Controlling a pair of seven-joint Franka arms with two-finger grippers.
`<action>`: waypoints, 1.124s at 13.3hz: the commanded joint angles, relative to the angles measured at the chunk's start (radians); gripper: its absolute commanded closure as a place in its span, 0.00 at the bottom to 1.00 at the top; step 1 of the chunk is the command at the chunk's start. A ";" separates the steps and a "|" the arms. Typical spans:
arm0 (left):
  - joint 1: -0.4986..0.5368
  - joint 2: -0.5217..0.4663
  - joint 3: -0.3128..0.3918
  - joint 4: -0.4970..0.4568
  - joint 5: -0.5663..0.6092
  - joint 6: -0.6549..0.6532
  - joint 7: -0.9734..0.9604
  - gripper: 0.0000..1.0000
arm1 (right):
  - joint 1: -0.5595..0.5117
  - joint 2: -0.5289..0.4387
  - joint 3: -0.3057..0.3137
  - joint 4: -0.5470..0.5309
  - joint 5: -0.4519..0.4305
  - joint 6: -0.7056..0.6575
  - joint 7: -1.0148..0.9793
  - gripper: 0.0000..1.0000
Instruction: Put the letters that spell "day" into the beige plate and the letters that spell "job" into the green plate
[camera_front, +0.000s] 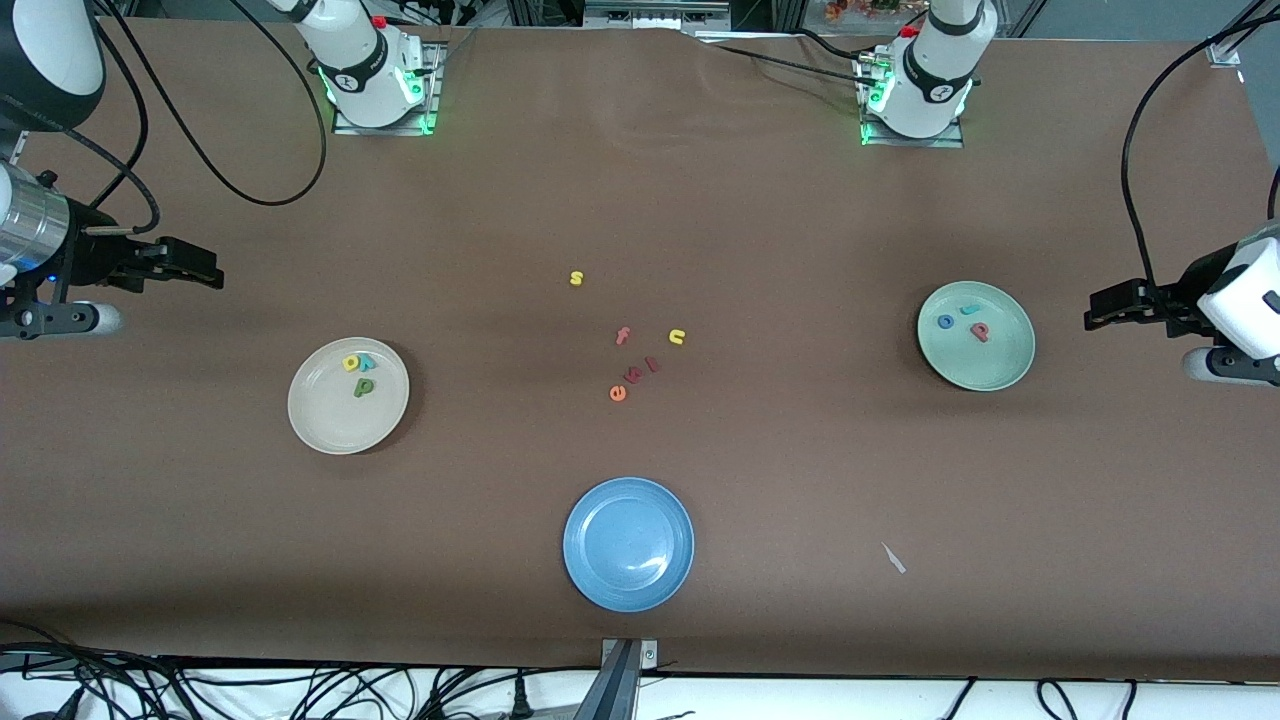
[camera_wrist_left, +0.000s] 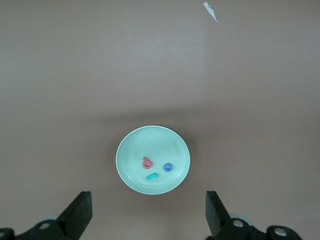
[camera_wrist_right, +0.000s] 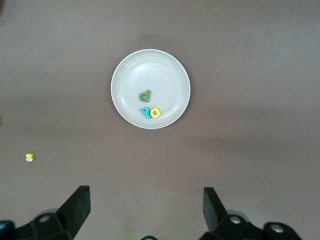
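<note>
The beige plate (camera_front: 330, 420) lies toward the right arm's end of the table. In it are the green "d" (camera_front: 364, 387), yellow "a" (camera_front: 352, 362) and teal "y" (camera_front: 367, 363). The green plate (camera_front: 992, 366) lies toward the left arm's end and holds the blue "o" (camera_front: 946, 321), teal "j" (camera_front: 968, 310) and pinkish "b" (camera_front: 981, 331). My right gripper (camera_front: 212, 272) hangs open and empty high beside the beige plate (camera_wrist_right: 165, 75). My left gripper (camera_front: 1092, 310) hangs open and empty high beside the green plate (camera_wrist_left: 132, 150).
A blue plate (camera_front: 590, 570) sits near the front camera at mid-table. Loose letters lie in the middle: yellow "s" (camera_front: 576, 278), pink "f" (camera_front: 622, 336), yellow "n" (camera_front: 677, 337), orange "e" (camera_front: 618, 393) and two small reddish ones (camera_front: 642, 370). A white scrap (camera_front: 893, 558) lies nearer the camera.
</note>
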 joint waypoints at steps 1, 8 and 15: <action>0.002 -0.011 0.001 0.004 0.011 0.001 0.019 0.00 | 0.013 0.012 -0.003 0.026 -0.041 -0.013 0.001 0.00; 0.000 -0.024 0.003 0.003 0.018 -0.011 0.015 0.00 | 0.014 0.016 0.004 0.026 -0.033 -0.015 -0.007 0.00; 0.003 -0.024 0.001 -0.005 0.011 -0.008 0.021 0.00 | 0.016 0.016 0.008 0.026 -0.030 -0.012 -0.002 0.00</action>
